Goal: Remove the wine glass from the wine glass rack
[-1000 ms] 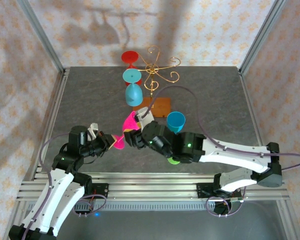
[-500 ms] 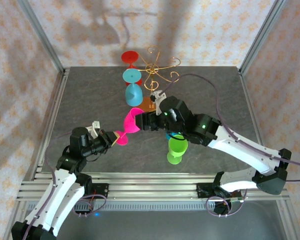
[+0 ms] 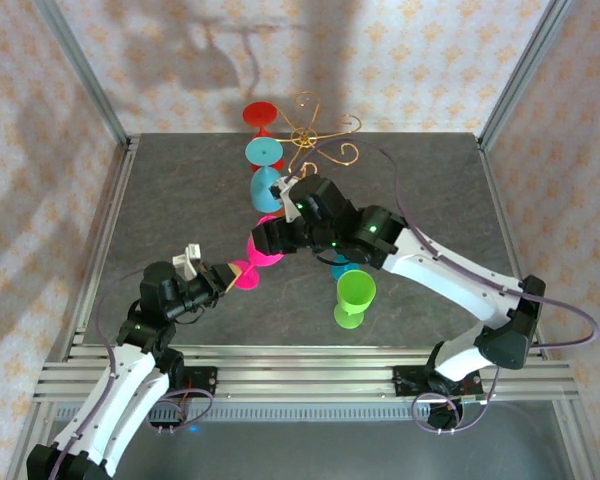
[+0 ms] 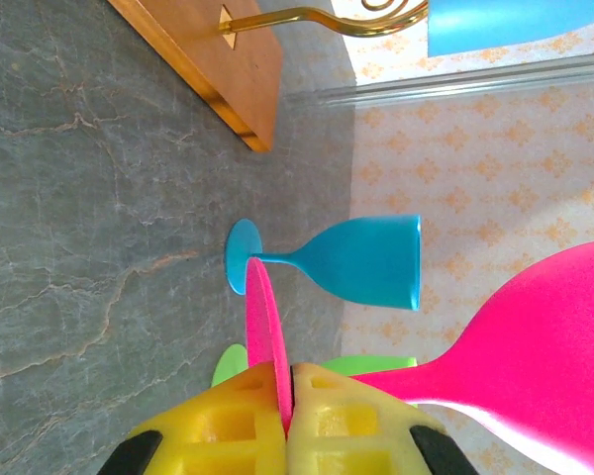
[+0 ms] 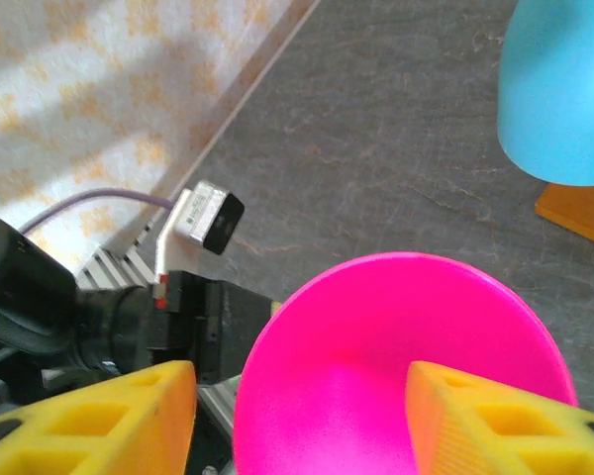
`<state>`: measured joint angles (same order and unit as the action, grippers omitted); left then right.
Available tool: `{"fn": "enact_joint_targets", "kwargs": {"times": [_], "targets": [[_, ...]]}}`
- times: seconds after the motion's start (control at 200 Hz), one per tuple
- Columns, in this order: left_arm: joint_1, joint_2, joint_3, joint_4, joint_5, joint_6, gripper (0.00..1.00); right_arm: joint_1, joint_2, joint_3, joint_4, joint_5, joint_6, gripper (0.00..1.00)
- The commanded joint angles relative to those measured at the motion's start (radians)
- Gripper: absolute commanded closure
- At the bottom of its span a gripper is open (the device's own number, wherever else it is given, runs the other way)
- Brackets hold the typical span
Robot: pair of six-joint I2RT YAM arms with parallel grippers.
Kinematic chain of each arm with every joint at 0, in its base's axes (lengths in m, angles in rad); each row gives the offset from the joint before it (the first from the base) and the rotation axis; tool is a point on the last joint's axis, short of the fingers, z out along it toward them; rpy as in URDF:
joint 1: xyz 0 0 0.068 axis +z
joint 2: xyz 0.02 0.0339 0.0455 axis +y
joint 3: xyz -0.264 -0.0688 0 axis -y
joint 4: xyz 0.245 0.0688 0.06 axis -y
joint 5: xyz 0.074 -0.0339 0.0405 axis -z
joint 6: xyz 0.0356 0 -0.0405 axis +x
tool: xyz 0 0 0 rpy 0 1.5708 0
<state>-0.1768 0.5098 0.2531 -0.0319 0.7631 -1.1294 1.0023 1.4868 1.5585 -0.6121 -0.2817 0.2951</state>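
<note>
Our left end effector [image 4: 285,411] is clamped on the thin foot of the pink wine glass [image 4: 535,346], which it holds nearly upright. The glass sits at centre-left of the overhead view, below the wine glass rack [image 3: 315,135] at upper centre. Our right end effector [image 5: 297,368] stands wide, one finger on each side of the pink bowl, with a gap showing on its left. We judge this a handover: the foot grip steadies the glass while the bowl is taken. A red glass [image 3: 260,113] and a pale blue glass [image 3: 266,178] hang on the rack.
</note>
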Motion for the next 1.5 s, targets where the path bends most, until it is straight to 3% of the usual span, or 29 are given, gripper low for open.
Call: {"fn": "enact_joint_targets", "kwargs": {"times": [0.0, 0.325, 0.491, 0.671, 0.751, 1.011, 1.497], "targets": [[-0.006, -0.009, -0.005, 0.037, 0.015, 0.005, 1.00, -0.004, 0.026, 0.047, -0.029, -0.023, -0.021, 0.52], [-0.006, -0.008, 0.006, -0.011, 0.004, 0.033, 1.00, -0.005, 0.063, 0.069, -0.032, -0.071, -0.030, 0.78], [-0.006, -0.005, 0.006, -0.017, -0.006, 0.033, 1.00, -0.005, 0.065, 0.066, -0.038, -0.078, -0.040, 1.00], [-0.006, -0.004, 0.027, -0.045, -0.020, 0.044, 1.00, -0.004, 0.065, 0.055, -0.038, -0.085, -0.038, 1.00], [-0.006, -0.002, 0.041, -0.068, -0.030, 0.056, 0.87, -0.005, 0.061, 0.046, -0.037, -0.076, -0.034, 1.00], [-0.007, -0.004, 0.048, -0.095, -0.051, 0.065, 0.65, -0.004, 0.044, 0.004, -0.020, -0.033, -0.014, 1.00], [-0.006, -0.050, 0.092, -0.266, -0.124, 0.132, 0.62, -0.005, 0.053, -0.080, -0.087, 0.244, 0.038, 1.00]]}}
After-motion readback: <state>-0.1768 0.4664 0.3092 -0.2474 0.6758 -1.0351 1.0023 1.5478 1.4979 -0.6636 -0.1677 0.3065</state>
